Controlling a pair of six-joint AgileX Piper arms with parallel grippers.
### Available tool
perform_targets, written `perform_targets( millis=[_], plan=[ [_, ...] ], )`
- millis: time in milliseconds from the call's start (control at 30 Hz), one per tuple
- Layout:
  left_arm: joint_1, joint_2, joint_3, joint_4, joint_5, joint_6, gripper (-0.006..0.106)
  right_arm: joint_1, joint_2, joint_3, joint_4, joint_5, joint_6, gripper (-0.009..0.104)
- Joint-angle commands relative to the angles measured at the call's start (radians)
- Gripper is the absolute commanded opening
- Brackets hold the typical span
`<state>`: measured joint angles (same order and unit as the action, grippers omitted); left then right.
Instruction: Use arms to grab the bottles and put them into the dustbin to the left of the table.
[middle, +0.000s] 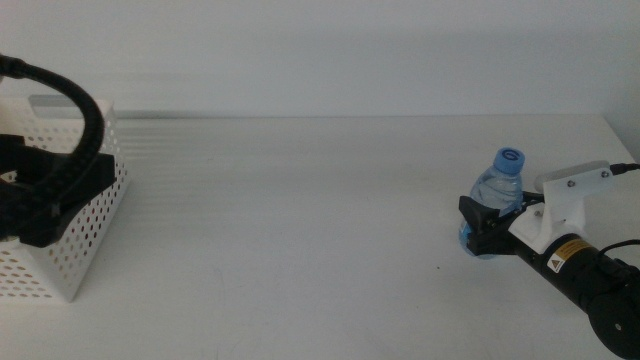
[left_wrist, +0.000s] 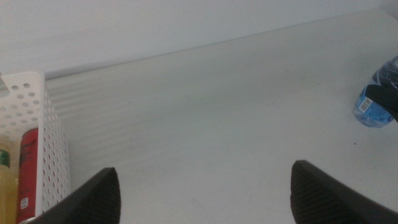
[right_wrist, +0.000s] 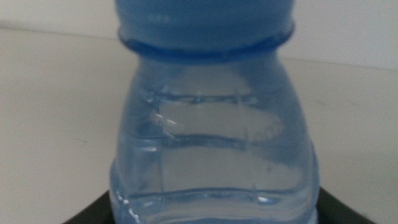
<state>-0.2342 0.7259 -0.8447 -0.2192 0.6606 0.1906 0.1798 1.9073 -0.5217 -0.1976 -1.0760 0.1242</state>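
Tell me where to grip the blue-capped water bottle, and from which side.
Grip the water bottle on its straight lower body, below the tapering shoulder, coming in level from the table's right side. It stands upright, and the right claw sits around that lower part there. The left claw waits open by the dustbin.
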Motion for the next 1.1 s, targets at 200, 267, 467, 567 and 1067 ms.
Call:
perform_targets(
  millis=[200,267,467,567,1067],
  plan=[
    [-0.004,0.0,-0.025,-0.015,-0.07,-0.012,0.09,0.114,-0.043,-0.086,-0.11,-0.124,0.061,0.0],
    [-0.004,0.0,-0.025,-0.015,-0.07,-0.012,0.09,0.161,-0.043,-0.144,-0.134,-0.087,0.064,0.0],
    [-0.004,0.0,-0.025,-0.015,-0.07,-0.012,0.09,0.291,-0.032,-0.37,-0.218,0.149,0.149,0.0],
    [-0.004,0.0,-0.025,-0.015,-0.07,-0.012,0.09,0.335,0.0,-0.486,-0.244,0.232,0.176,0.0],
    [-0.004,0.0,-0.025,-0.015,-0.07,-0.012,0.09,0.4,0.252,-0.899,-0.26,0.337,0.264,0.0]
  ],
)
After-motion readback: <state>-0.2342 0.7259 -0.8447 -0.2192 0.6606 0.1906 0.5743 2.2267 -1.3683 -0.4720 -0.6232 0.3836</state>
